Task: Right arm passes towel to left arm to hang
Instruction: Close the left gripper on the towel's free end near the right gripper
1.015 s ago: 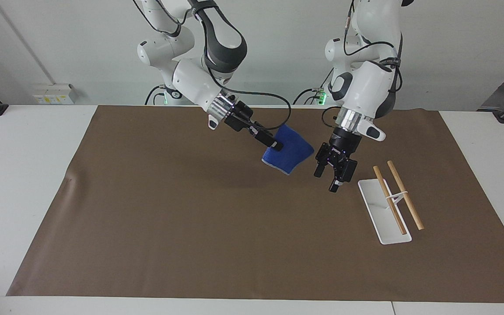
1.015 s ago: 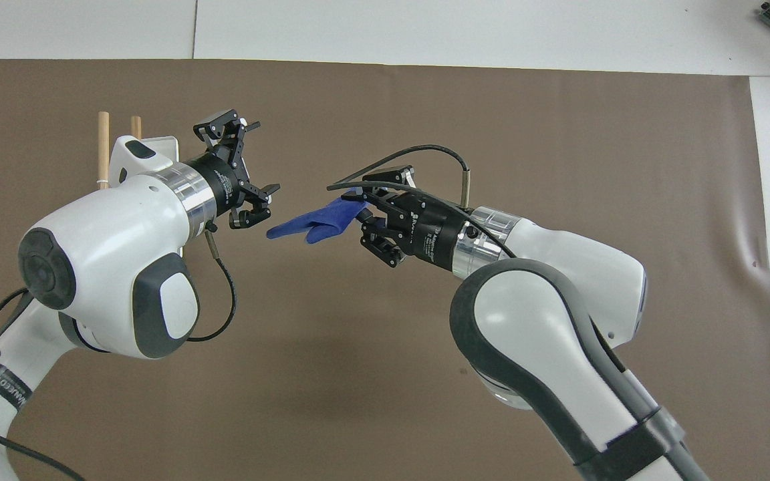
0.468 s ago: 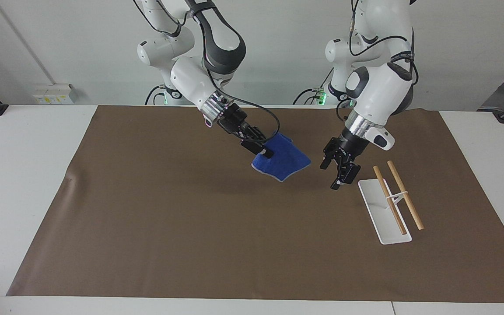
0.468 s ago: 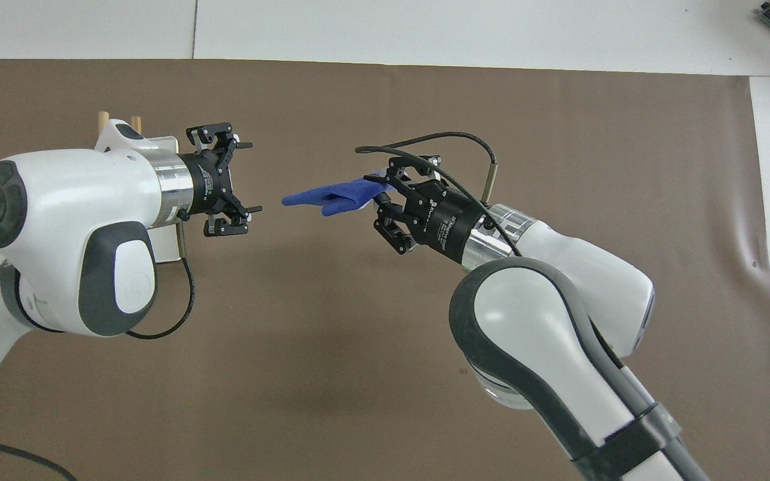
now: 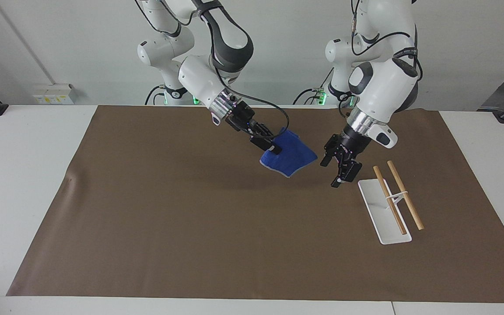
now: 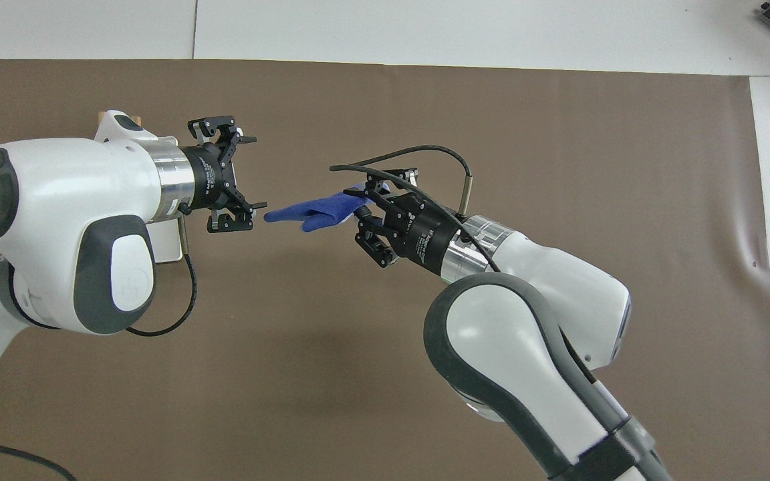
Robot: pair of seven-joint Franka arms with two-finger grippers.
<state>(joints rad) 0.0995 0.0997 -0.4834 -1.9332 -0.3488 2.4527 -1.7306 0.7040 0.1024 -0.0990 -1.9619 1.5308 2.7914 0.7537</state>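
Gripping blue towel (image 5: 292, 156) at one edge, right gripper (image 5: 268, 145) is holding it raised over brown mat (image 5: 169, 210). Left gripper (image 5: 338, 168) is hovering with fingers spread, just beside towel's free end, nothing between. White rack (image 5: 381, 210) with two wooden rods is lying near left gripper. Overhead view is showing gap between towel tip (image 6: 278, 215) and left fingers (image 6: 228, 224); left wrist is hiding most of rack there.
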